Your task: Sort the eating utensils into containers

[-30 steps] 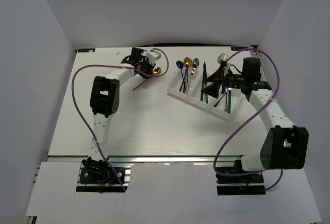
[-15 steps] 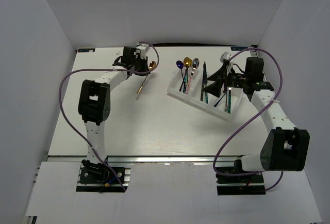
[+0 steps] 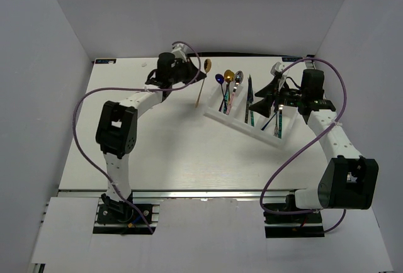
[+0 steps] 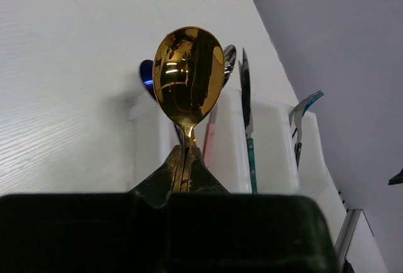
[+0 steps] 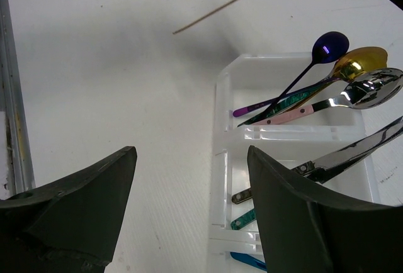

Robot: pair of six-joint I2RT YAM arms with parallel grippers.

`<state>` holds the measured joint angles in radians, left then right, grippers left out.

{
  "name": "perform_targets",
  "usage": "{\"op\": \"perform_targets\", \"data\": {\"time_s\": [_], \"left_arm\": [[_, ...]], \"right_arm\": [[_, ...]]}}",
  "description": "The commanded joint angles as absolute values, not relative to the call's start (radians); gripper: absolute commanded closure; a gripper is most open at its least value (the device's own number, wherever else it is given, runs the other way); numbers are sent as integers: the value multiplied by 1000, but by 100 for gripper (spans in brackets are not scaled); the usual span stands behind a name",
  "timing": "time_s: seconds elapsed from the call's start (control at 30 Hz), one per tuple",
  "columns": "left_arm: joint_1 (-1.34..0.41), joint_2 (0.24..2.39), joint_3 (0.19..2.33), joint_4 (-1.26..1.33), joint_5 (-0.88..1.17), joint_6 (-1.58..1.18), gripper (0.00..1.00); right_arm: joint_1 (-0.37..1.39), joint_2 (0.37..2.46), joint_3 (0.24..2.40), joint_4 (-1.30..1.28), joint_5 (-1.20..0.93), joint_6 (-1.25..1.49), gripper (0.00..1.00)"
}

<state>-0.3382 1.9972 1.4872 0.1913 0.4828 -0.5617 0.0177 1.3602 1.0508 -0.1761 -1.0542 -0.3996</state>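
My left gripper (image 3: 198, 75) is shut on the neck of a gold spoon (image 3: 206, 66), which hangs in the air just left of the white three-compartment tray (image 3: 213, 115). In the left wrist view the spoon's bowl (image 4: 189, 78) stands above the closed fingertips (image 4: 182, 160), with the tray (image 4: 277, 153) behind it. The tray's left compartment holds a blue spoon (image 5: 329, 45), a gold one (image 5: 362, 60) and a silver one (image 5: 378, 88). Knives (image 5: 352, 153) lie in the middle compartment and forks (image 3: 278, 121) in the right one. My right gripper (image 5: 192, 153) hovers open and empty over the tray's middle and right compartments.
White walls close in the table on the left, back and right. The purple cables (image 3: 82, 106) loop beside both arms. The held spoon's thin handle (image 5: 220, 9) crosses the top of the right wrist view.
The left arm has carried the gold spoon up off the table and to the right, up to the tray's left side. The right arm has hardly moved.
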Motion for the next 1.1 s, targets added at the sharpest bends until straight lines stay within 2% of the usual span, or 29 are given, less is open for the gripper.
{"op": "perform_targets", "data": {"time_s": [0.0,0.4,0.53,1.07], "left_arm": [[-406,2043,1601,235,468,-624,100],[-502,2287,1879,256,319,-673,100],[-508,2313,1855,363,289,-692,100],[-525,2370,1802,506,250,-640,100]], "right_arm": [[11,1327,1060,-144,-1072,-391,22],[12,1327,1060,-144,-1081,-391,22],[-15,1330,1060,-144,-1083,-391,22],[-17,1342,1062,-147,-1083,-394,22]]}}
